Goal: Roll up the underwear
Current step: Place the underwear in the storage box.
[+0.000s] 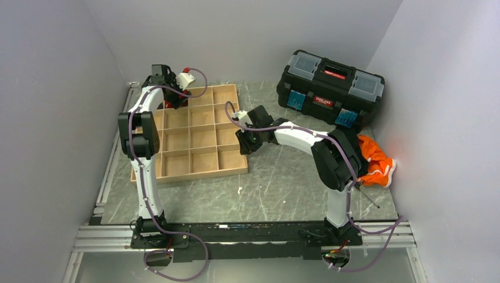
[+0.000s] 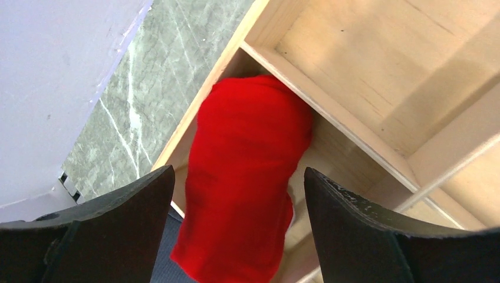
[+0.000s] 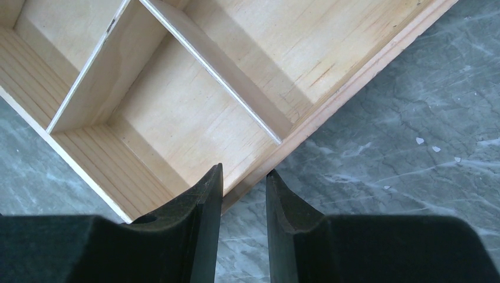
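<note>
The underwear (image 2: pixel 247 177) is a rolled red bundle lying in the second compartment from the left in the back row of the wooden divided tray (image 2: pixel 330 100). In the top view only a bit of red (image 1: pixel 175 102) shows under my left gripper (image 1: pixel 171 94). In the left wrist view my left gripper (image 2: pixel 239 171) is open, hovering just above the bundle, with a finger on each side and not touching it. My right gripper (image 1: pixel 246 141) is at the tray's right rim (image 3: pixel 330 100). In the right wrist view it (image 3: pixel 243 168) grips the rim, its jaws only a narrow gap apart.
The tray (image 1: pixel 194 172) has several empty compartments. A strip of navy fabric (image 2: pixel 160 259) shows beside the red bundle's near end. A black toolbox (image 1: pixel 330 88) stands at the back right. An orange cloth (image 1: pixel 377 159) lies against the right wall.
</note>
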Robot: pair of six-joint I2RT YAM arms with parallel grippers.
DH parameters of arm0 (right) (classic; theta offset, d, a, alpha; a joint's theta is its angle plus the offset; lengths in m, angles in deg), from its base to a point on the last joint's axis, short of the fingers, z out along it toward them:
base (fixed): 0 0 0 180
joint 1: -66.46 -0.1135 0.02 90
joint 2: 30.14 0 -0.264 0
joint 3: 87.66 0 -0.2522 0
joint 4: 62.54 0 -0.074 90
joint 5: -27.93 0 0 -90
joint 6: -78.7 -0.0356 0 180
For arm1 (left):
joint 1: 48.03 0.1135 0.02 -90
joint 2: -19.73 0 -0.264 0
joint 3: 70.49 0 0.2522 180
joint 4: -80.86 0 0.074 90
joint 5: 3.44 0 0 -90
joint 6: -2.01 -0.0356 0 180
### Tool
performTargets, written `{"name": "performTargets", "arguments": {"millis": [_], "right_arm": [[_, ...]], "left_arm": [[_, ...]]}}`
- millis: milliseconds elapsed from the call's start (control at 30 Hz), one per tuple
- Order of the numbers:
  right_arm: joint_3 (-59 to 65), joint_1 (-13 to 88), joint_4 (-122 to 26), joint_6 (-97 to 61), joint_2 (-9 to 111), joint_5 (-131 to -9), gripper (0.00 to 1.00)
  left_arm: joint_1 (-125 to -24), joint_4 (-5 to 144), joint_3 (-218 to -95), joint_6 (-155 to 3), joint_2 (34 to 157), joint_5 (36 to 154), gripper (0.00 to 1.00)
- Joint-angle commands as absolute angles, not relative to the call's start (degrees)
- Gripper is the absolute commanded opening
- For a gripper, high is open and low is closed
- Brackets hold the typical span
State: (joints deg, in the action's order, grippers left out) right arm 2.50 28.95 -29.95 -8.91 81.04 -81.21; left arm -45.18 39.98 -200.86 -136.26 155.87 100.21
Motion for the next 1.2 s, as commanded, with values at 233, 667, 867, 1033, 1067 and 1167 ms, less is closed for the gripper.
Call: {"name": "performTargets", "arguments": {"millis": [233, 667, 867, 1033, 1067, 1167], "right_arm": [[2.44, 29.15, -25.05, -5.17, 84.9, -82.25, 0.0], [2.3, 29.2, -24.99, -5.14, 85.21, -82.58, 0.0], [2.33, 29.22, -25.05, -5.06, 85.26, -82.62, 0.0], [2.08, 29.19, -24.95, -4.94, 85.56, -82.52, 0.0], [1.99, 29.17, -24.96, -4.92, 85.71, -82.56, 0.0], [1.68, 29.2, -24.71, -4.94, 86.12, -82.72, 0.0]], "left_arm": [[-45.63, 38.32, -195.76, -134.54, 147.52, 102.88, 0.91], [-43.63, 38.25, -196.23, -130.12, 142.44, 107.43, 0.93], [-41.21, 35.21, -199.97, -129.71, 144.58, 108.51, 0.8], [-40.13, 34.1, -200.32, -130.31, 146.95, 109.36, 0.7], [-40.12, 34.09, -200.2, -130.34, 147.48, 109.25, 0.69], [-40.12, 33.7, -201.17, -130.35, 149.42, 109.54, 0.64]]}}
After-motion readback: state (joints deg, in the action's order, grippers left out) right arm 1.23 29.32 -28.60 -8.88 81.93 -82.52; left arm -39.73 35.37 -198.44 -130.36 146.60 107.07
